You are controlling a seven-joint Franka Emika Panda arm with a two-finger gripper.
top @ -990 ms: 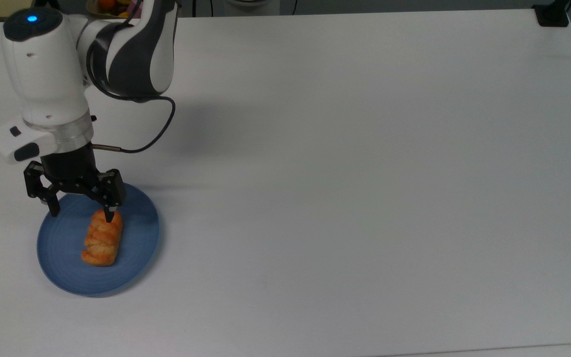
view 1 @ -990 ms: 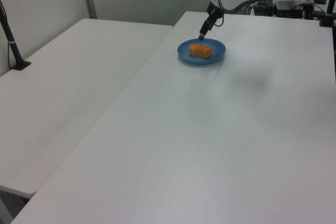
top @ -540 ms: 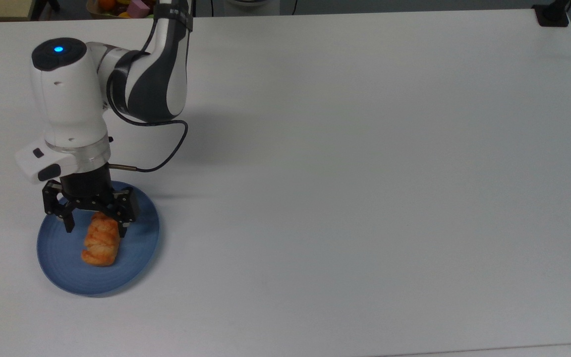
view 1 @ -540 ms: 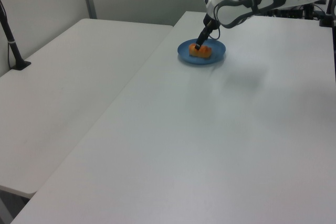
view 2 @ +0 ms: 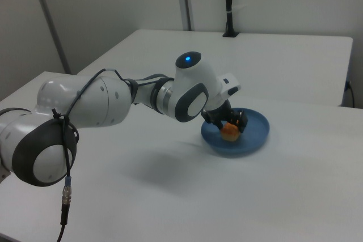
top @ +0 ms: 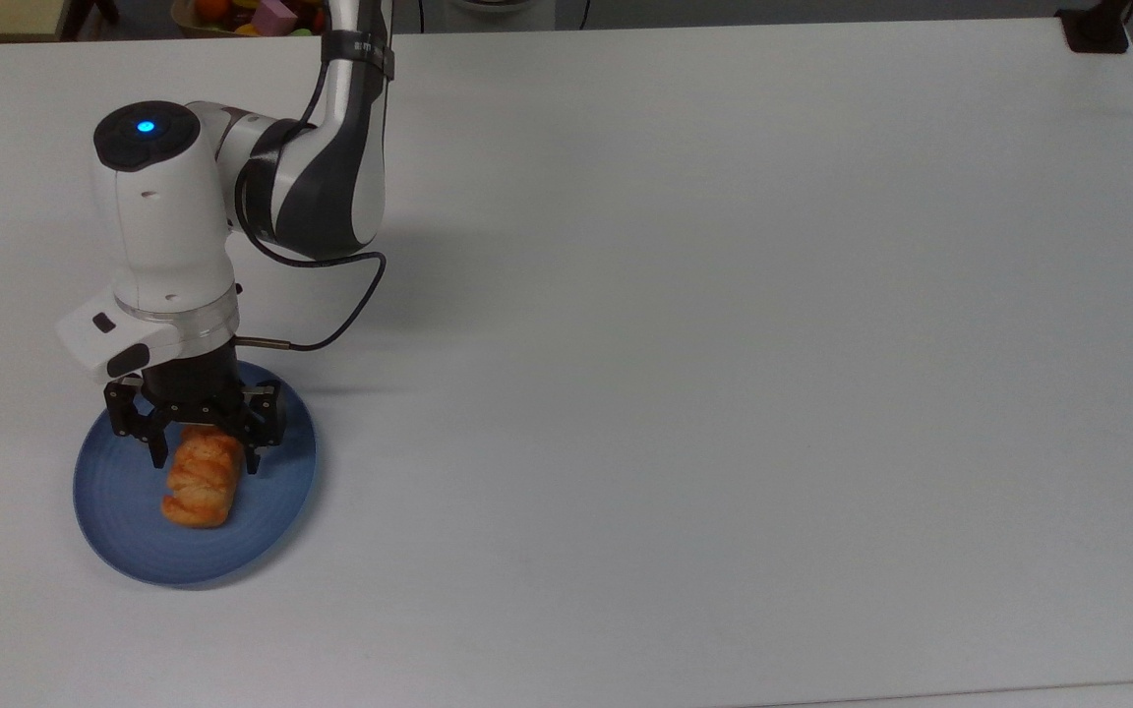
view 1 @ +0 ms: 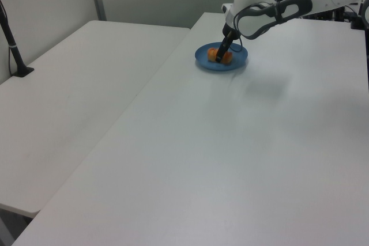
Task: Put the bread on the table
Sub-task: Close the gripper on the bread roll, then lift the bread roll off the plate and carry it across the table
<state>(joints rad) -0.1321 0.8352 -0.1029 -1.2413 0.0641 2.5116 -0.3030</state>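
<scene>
The bread (top: 199, 484), a small golden-orange braided roll, lies on a round blue plate (top: 114, 511) near the top view's left edge of the white table (top: 724, 393). My gripper (top: 205, 460) is down over the roll's upper end, open, with one black finger on each side of it. In the left view the gripper (view 1: 219, 57) stands on the bread (view 1: 214, 55) inside the plate (view 1: 203, 61). From the right view the bread (view 2: 229, 133) sits between the fingers, on the plate (view 2: 258, 135).
A black clamp (top: 1096, 29) sits at the top view's top right table corner. Coloured objects (top: 232, 10) lie beyond the far edge behind the arm. A second white table (view 1: 69, 96) with a black post (view 1: 12, 41) adjoins in the left view.
The gripper has come down and moved along the plate, from beside the roll's end to straddling it. Its fingers stand narrower than before. The bread has not moved.
</scene>
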